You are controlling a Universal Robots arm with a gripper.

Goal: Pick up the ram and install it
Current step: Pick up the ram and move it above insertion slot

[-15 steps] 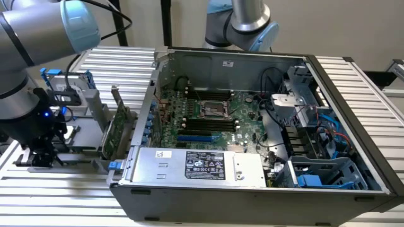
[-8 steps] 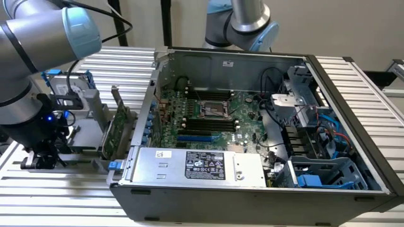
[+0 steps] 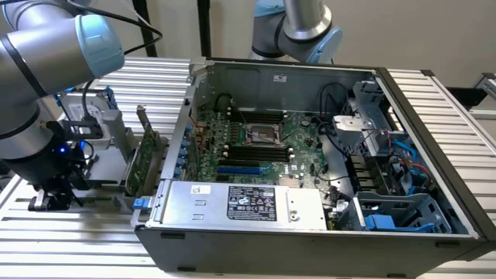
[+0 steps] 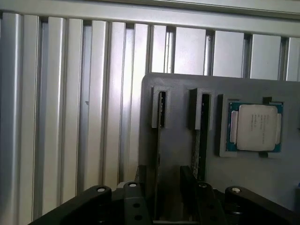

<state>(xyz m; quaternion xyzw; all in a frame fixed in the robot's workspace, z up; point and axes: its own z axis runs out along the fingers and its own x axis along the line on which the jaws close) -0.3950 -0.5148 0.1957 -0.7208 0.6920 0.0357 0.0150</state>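
Ram (image 4: 161, 110) on edge in gray holder (image 4: 178, 84), long axis level, between spread tool (image 4: 166, 176).

Ribbed metal table (image 4: 56, 117) — matt grey plastic holder (image 4: 243, 176).

Case (image 3: 326, 247) is sitting lid-off, so the mobo slots (image 3: 256, 152) are lying open from above. Tall expansion card (image 3: 146, 157) is standing btwn end effector (image 3: 53, 200) and case. Neighbour stick (image 4: 203, 126) is crowding one finger (image 4: 188, 187), w/ cpu (image 4: 255, 126) just beside.

Silver-grey arm (image 3: 31, 87), pale blue joint caps (image 3: 101, 43), black cables (image 3: 147, 32), black screw-studded end effector (image 4: 165, 187).
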